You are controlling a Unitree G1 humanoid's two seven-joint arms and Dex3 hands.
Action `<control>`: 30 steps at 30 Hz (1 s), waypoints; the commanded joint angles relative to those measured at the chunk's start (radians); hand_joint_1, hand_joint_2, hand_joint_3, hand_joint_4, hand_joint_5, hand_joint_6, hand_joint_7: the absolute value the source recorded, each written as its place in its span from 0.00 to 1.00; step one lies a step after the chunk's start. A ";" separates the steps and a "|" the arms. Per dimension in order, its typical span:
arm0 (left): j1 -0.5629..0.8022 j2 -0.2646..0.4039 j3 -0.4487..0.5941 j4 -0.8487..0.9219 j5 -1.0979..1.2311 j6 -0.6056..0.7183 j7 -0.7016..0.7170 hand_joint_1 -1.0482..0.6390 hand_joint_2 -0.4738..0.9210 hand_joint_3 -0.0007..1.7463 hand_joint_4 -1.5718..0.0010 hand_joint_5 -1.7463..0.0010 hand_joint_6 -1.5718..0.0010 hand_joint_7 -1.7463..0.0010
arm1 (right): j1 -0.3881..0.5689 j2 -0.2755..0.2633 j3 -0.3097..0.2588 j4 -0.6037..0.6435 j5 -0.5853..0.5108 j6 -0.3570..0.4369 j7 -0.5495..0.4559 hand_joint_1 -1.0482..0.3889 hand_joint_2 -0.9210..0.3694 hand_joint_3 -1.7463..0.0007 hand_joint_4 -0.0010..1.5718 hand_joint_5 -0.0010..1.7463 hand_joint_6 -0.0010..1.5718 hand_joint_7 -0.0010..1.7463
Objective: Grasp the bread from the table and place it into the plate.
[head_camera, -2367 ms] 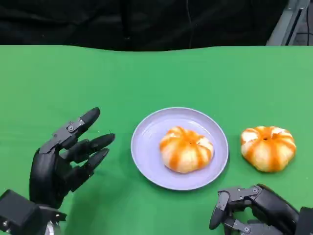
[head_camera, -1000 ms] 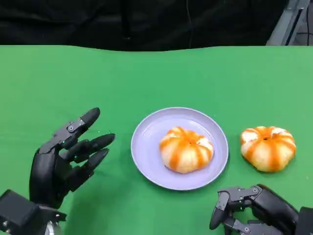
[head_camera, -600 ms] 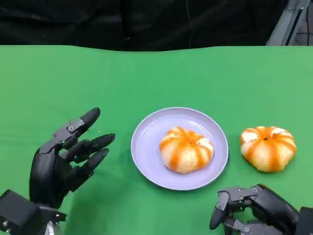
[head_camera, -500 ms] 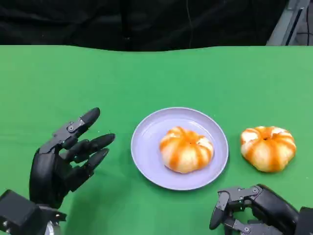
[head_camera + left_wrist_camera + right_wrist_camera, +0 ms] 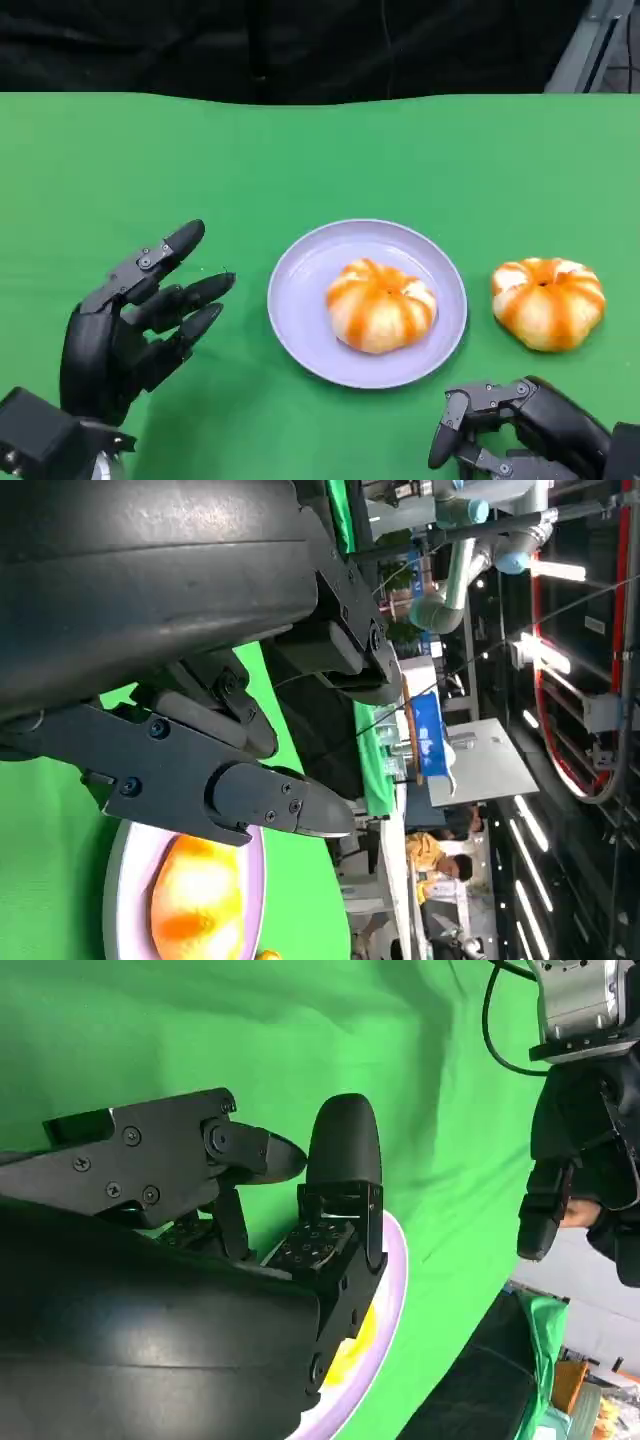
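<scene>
Now I see a green table (image 5: 320, 150) with a dark backdrop behind it
One round bun (image 5: 381, 305) sits in the lavender plate (image 5: 300, 300), another bun (image 5: 548, 302) on the cloth just right of it; neither shows a long axis. My left hand (image 5: 130, 320) is spread and empty, my right hand (image 5: 515, 430) curled, holding nothing

No text, label or number can be read anywhere in these pictures. The background signs beyond the left hand are too blurred to make out.
</scene>
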 commanded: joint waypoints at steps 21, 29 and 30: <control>0.008 0.014 0.009 0.006 -0.007 -0.002 -0.014 0.36 1.00 0.07 0.39 1.00 0.57 1.00 | 0.005 -0.013 -0.007 -0.004 0.014 -0.002 0.003 0.72 0.00 0.72 0.46 0.91 0.50 0.64; 0.015 0.012 0.005 0.000 0.001 -0.002 -0.009 0.37 1.00 0.07 0.40 1.00 0.57 1.00 | 0.004 -0.011 -0.008 0.003 0.010 -0.017 -0.001 0.71 0.01 0.71 0.45 0.91 0.50 0.63; 0.015 0.012 0.005 0.000 0.001 -0.002 -0.009 0.37 1.00 0.07 0.40 1.00 0.57 1.00 | 0.004 -0.011 -0.008 0.004 0.010 -0.017 -0.001 0.71 0.01 0.71 0.45 0.91 0.50 0.63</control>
